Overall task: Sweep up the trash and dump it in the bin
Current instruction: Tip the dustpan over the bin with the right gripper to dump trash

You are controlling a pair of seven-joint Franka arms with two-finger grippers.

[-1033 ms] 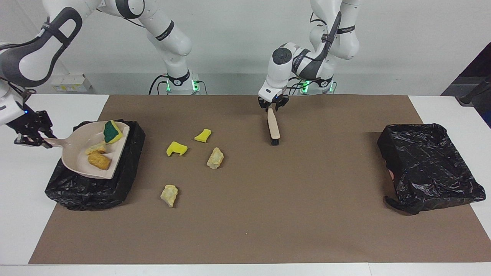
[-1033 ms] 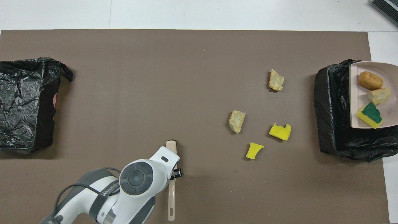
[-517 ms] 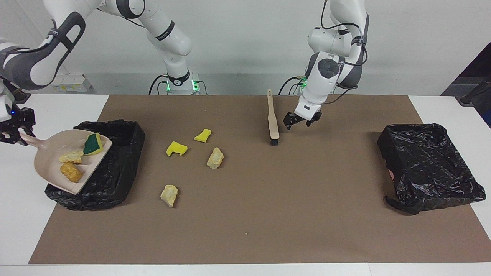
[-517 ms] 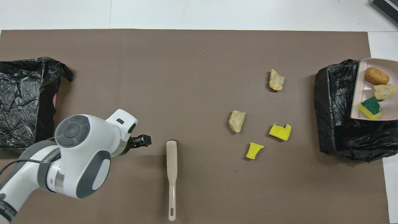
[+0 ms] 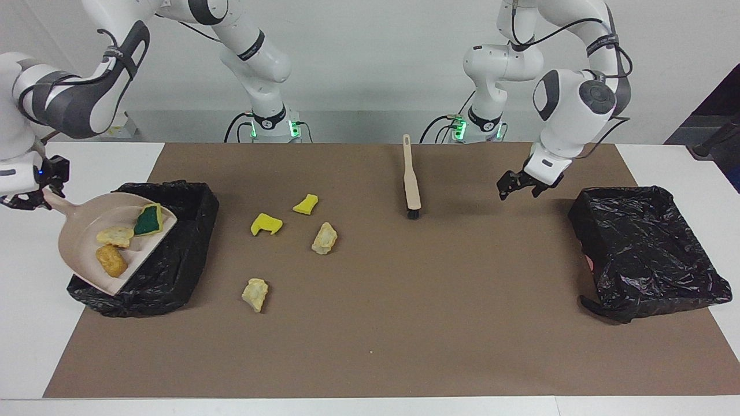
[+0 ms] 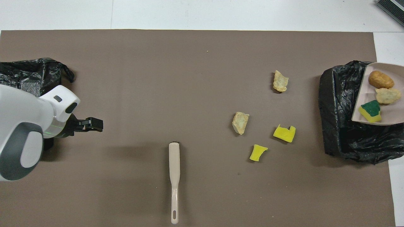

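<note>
Gripping the dustpan [image 5: 110, 242] by its handle with jaws clamped together, the right gripper [image 5: 34, 193] tilts it over the black-lined bin [image 5: 185, 254] at the right arm's end of the surface. In the pan lie a green-topped yellow sponge [image 5: 149, 220], a beige lump [image 5: 114, 236] and an orange-brown lump [image 5: 111, 260]. Two yellow sponge pieces [image 5: 266, 224] and two beige lumps [image 5: 325, 238] rest on the brown mat [image 5: 404, 300] beside that bin. The brush [image 5: 411, 185] lies alone mid-mat. The left gripper [image 5: 520, 185], jaws apart, hangs over the mat near the second bin [image 5: 647, 248].
</note>
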